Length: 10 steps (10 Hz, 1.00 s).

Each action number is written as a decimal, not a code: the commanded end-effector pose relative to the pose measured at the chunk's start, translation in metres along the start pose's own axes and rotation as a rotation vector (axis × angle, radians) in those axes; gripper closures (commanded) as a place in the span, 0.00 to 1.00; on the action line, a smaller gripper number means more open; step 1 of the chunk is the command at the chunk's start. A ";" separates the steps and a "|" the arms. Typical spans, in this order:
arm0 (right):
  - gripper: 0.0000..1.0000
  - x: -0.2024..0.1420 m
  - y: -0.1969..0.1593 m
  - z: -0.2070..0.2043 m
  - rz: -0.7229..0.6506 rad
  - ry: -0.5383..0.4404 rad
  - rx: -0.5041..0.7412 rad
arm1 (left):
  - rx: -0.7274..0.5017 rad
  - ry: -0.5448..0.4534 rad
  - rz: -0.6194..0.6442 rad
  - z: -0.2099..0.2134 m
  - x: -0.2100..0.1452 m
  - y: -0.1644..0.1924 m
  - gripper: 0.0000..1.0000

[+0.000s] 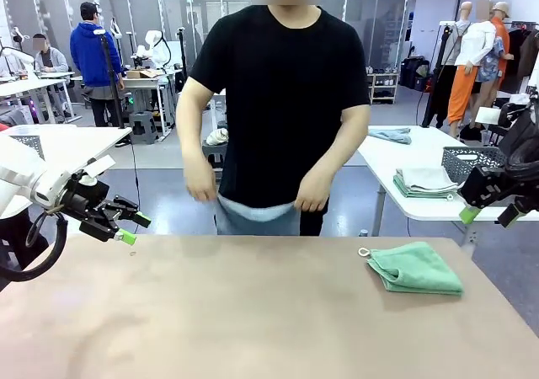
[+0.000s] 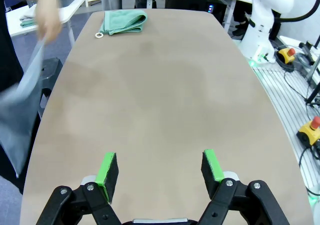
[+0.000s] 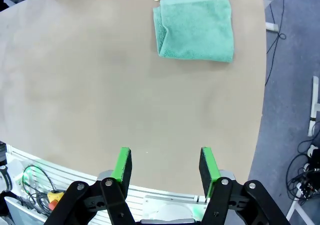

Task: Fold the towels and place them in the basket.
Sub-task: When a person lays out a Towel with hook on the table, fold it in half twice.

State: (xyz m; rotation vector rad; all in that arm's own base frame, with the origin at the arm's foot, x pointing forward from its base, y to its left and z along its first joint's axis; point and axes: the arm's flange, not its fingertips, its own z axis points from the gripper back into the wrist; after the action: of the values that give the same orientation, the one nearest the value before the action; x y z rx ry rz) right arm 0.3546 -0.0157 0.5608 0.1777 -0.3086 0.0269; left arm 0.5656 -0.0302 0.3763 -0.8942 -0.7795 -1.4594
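Note:
A folded mid-green towel (image 1: 417, 268) with a small loop tag lies on the tan table (image 1: 253, 312) at the right; it also shows far off in the left wrist view (image 2: 124, 21) and ahead of the right wrist (image 3: 196, 27). A person across the table holds the pale blue-grey towel (image 1: 257, 216) at waist height in both hands; it hangs at the table's edge (image 2: 22, 115). My left gripper (image 1: 135, 228) hovers open and empty over the left edge (image 2: 160, 167). At the right edge my right gripper (image 1: 488, 216) is open and empty too (image 3: 162, 165). The dark basket is on the white table behind at the right.
On a white table (image 1: 438, 206) behind at the right stand a grey mesh basket (image 1: 472, 162) and a stack of folded cloths (image 1: 425, 181). The person's hand (image 2: 47, 10) is blurred beyond the middle of the far edge.

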 end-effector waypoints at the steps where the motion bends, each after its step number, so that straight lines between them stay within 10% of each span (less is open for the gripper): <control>1: 0.32 -0.001 0.000 0.002 -0.005 0.005 0.015 | -0.005 0.002 -0.017 0.001 0.000 0.000 0.15; 10: 0.32 -0.001 0.000 0.002 -0.005 0.005 0.015 | -0.005 0.002 -0.017 0.001 0.000 0.000 0.15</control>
State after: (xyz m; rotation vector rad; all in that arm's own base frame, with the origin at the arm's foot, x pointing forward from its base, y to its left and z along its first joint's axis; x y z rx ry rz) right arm 0.3546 -0.0158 0.5608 0.1777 -0.3086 0.0269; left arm 0.5656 -0.0302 0.3763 -0.8942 -0.7795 -1.4594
